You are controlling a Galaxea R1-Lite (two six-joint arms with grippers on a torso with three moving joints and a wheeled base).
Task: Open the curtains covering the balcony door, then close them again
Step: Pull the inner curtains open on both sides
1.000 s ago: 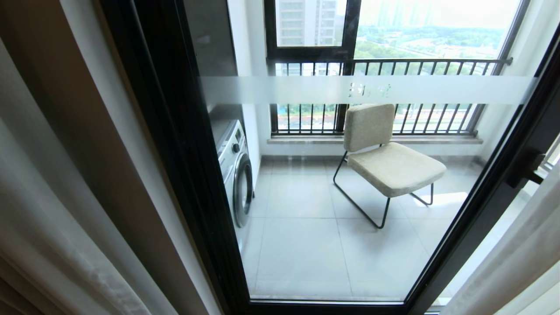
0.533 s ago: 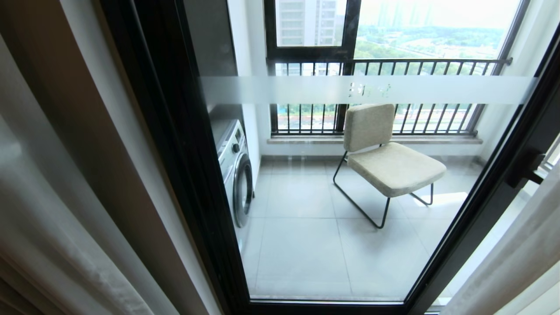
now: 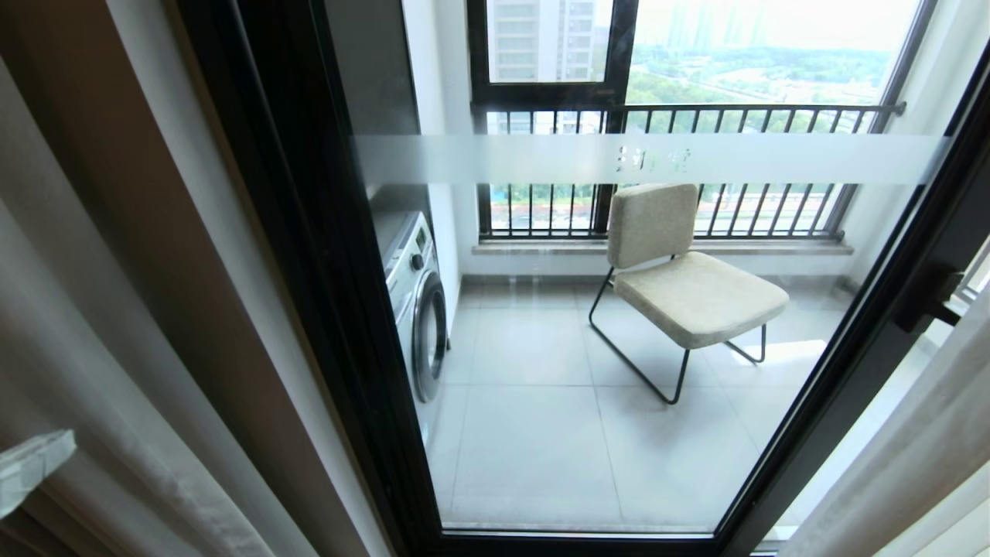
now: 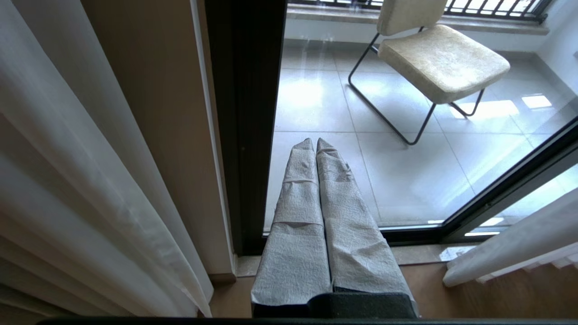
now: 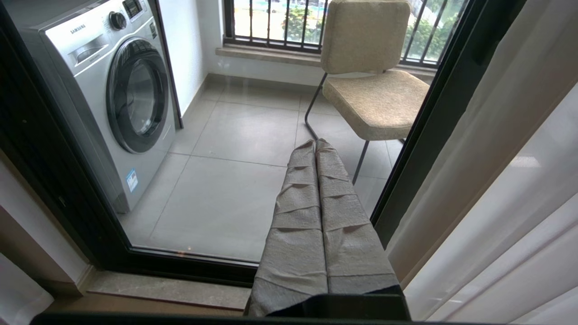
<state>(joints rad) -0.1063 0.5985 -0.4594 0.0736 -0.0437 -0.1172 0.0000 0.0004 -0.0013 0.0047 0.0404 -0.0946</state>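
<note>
Curtains: two bunches, one pulled to each side of the door. The left curtains [image 3: 85, 325] show white sheer in front and tan drape behind; the right curtains [image 3: 920, 449] hang at the right edge of the head view.
Door: one glass panel [image 3: 588, 433] in a black frame, uncovered between the two bunches, with one frosted band [image 3: 495, 158] across it.
Beyond the glass: one chair [image 3: 688, 286] with beige cushions on a thin black frame, one washer [image 3: 414, 309] at the left, one railing [image 3: 696, 108] across the window.
Left gripper: [image 4: 314, 146] two wrapped fingers pressed together, nothing between them. It points at the foot of the door beside the left frame post, clear of the sheer. In the head view only a pale wrapped tip shows at the lower left edge, in front of the left curtains.
Right gripper: [image 5: 314, 146] two wrapped fingers pressed together, holding nothing, pointing at the glass near the right frame post, just beside the right curtains without touching them.
</note>
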